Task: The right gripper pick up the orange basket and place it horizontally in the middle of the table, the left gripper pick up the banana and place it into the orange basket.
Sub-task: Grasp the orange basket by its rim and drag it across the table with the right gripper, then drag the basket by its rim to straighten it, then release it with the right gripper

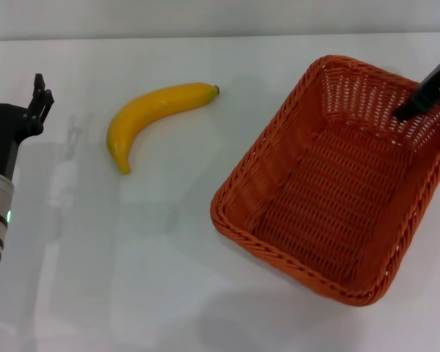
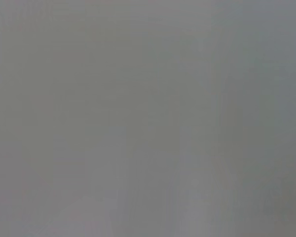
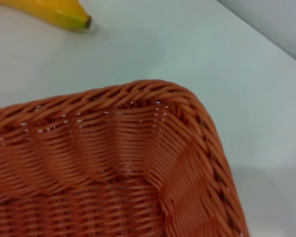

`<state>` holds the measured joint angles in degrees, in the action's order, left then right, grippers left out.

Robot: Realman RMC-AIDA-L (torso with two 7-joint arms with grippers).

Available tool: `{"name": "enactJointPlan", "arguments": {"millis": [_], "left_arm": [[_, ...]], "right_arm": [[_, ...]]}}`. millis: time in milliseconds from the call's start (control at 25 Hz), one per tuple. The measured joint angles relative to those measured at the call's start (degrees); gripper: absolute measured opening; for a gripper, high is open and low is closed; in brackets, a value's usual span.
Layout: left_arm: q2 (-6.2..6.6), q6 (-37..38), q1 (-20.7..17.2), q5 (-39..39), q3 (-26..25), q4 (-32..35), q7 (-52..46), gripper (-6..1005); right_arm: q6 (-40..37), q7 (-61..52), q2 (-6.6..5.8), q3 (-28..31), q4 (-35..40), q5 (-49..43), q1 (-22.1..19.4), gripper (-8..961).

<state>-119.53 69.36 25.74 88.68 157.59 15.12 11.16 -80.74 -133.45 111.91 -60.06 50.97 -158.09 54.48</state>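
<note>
The yellow banana (image 1: 161, 110) lies on the white table (image 1: 132, 257) left of centre, its dark tip pointing right. The orange basket (image 1: 227, 220) sits on the right, turned diagonally, with nothing in it. My right gripper (image 1: 424, 94) hangs at the basket's far right rim, reaching just inside the wall. In the right wrist view a basket corner (image 3: 138, 91) fills the picture, and the banana (image 3: 54, 12) end shows beyond it. My left gripper (image 1: 38, 99) hovers at the left edge, well left of the banana. The left wrist view shows only a blank grey surface.
The table's back edge runs along the top of the head view, with a pale wall strip behind it. Bare white tabletop (image 3: 187, 49) lies between banana and basket and across the near side.
</note>
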Motion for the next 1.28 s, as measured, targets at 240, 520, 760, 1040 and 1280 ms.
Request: {"name": "enactJointPlan", "arguments": {"millis": [240,520,760,1040,1280], "left_arm": [[-0.04,-0.19,0.75,0.0,0.0,0.0,0.0,879],[-0.04,-0.66,1.31,0.0,0.0,-0.07,0.0,880],[-0.09,-0.66,1.41,0.0,0.0,-0.23,0.0,880],[-0.02,-0.66,1.47,0.01,0.0,-0.35,0.0,879],[0.0,-0.65,1.92,-0.06,0.0,-0.36,0.0,880]], "right_arm": [[-5.46,0.29,-1.63,5.4,-0.23,0.47,0.53,282],[-9.87,0.4,-5.21,9.76,-4.57,5.48,1.71,202],[-13.1,0.45,-7.84,15.03,-7.83,10.25,1.32,163],[-14.87,0.54,-9.51,20.95,-10.62,13.5,-0.73,154],[-14.36,0.82,-11.42,22.5,-12.95,18.45,-4.02,155]]}}
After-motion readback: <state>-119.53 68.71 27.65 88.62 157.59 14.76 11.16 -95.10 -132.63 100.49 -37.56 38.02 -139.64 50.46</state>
